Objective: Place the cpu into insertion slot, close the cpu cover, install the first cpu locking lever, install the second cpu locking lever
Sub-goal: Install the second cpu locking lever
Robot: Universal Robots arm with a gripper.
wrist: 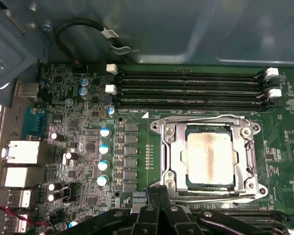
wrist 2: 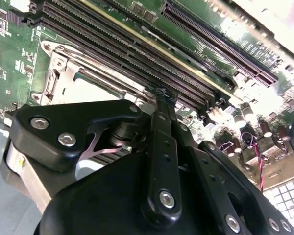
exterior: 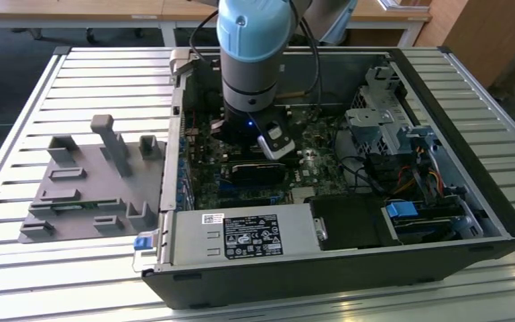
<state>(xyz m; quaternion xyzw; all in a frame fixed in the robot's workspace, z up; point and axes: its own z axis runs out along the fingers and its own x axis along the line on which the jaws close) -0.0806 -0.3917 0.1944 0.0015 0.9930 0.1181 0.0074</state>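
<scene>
In the first wrist view the cpu (wrist: pixel 209 159) lies flat in the insertion slot (wrist: pixel 156 126), its pale metal top marked by a brownish smear. The cpu cover (wrist: pixel 172 156) is folded down around it as a silvery frame. One thin wire lever (wrist: pixel 206 118) runs along the socket edge nearest the memory slots, and another (wrist: pixel 206 197) along the opposite edge. My gripper (wrist: pixel 159 192) is shut with nothing visible between its fingers, its tips at the socket corner by that second lever. In the second wrist view the gripper (wrist 2: pixel 161 94) sits beside the cover (wrist 2: pixel 63 73). In the exterior view the gripper (exterior: pixel 275 149) is low inside the open case.
Several long black memory slots (wrist: pixel 186 88) run beside the socket. Capacitors (wrist: pixel 104 147) and rear ports (wrist: pixel 22 152) stand near it. A black cable (wrist: pixel 83 24) loops at the case wall. The power supply (exterior: pixel 244 235), drive cage (exterior: pixel 383 121) and a grey fixture (exterior: pixel 96 181) surround the work area.
</scene>
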